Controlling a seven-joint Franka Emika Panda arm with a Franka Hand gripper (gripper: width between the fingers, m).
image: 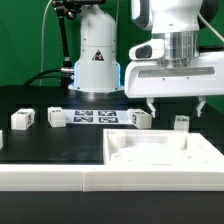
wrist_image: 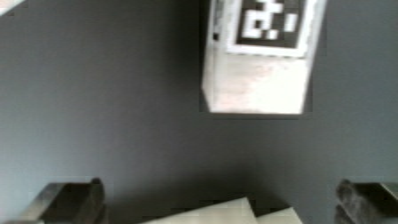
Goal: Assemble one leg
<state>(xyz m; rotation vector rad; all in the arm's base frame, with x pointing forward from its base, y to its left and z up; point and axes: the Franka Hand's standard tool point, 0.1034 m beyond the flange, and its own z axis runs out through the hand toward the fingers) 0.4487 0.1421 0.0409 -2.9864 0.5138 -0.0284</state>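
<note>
Several white chunky legs with black-and-white tags stand on the black table: one (image: 181,122) just below my gripper, one (image: 140,118) beside it, and two (image: 55,117) (image: 22,119) at the exterior view's left. My gripper (image: 176,106) hangs open and empty above the table, its fingers spread short of the leg below. In the wrist view that leg (wrist_image: 262,55) lies ahead of the open gripper (wrist_image: 217,205), apart from the dark fingertips (wrist_image: 71,200). A corner of the large white panel (wrist_image: 222,212) shows between the fingers.
The large white square panel (image: 160,155) lies in front of the gripper, near the table's front edge. The marker board (image: 97,116) lies flat between the legs. The robot base (image: 95,55) stands behind it, with cables to the exterior view's left.
</note>
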